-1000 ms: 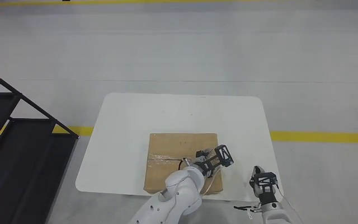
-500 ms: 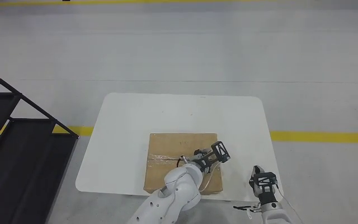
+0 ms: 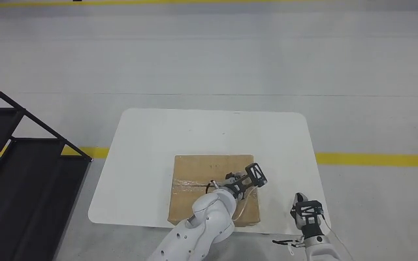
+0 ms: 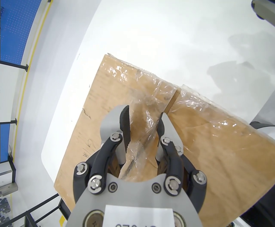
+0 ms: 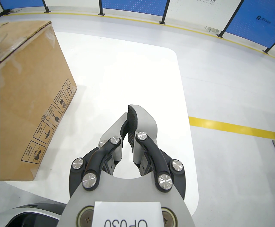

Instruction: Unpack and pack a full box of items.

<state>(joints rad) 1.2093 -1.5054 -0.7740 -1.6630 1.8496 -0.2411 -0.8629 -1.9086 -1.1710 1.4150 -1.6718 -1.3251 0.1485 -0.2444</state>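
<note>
Floor (image 3: 261,59): pale grey, glossy, evenly lit, soft glare patches. One yellow line (image 3: 366,158) is painted straight across it and shows on both sides of the table (image 3: 150,143). The table is white with a matte top and rounded corners. A second yellow line (image 5: 189,29) is farther out, at the foot of the barrier. The barrier is a row of blue panels (image 5: 129,6) on black posts (image 5: 165,13) with flat black feet, white panels among the blue. More blue panel (image 4: 19,25) stands off the table's other side. A black metal rack (image 3: 32,189) with angled frame and dark shelves stands near the table's edge on the robot's left.
</note>
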